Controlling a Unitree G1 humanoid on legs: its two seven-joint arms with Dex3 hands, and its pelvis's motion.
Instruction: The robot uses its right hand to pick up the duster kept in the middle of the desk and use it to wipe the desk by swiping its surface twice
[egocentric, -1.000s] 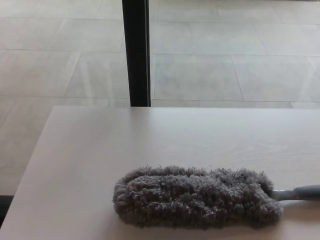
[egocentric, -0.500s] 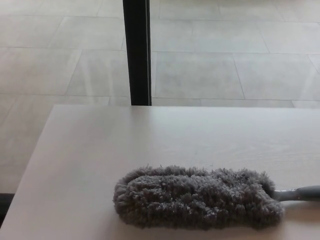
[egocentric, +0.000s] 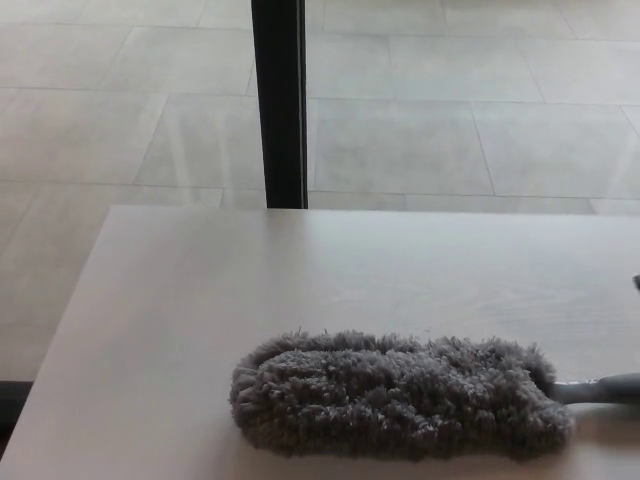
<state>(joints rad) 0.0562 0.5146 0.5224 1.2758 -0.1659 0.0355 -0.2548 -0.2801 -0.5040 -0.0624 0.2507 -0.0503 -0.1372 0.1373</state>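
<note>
A black post (egocentric: 279, 100) is standing beyond the desk (egocentric: 200, 290), clear of the duster (egocentric: 400, 395). The duster's handle (egocentric: 600, 389) is running off frame; neither hand is showing.

Fluffy grey microfibre duster (egocentric: 400, 395) laid flat near the front edge of the pale wooden desk (egocentric: 200, 290), handle pointed toward the right edge, black vertical post (egocentric: 279, 100) set behind the far edge

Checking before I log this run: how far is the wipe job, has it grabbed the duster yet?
Nothing looks done. The duster lies flat on the desk, its grey handle pointing toward the right edge with nothing gripping it. Nothing is in hand: neither hand can be made out; only a tiny dark speck shows at the right edge. Left: grasping the handle with the right hand, then both swipes.
</note>
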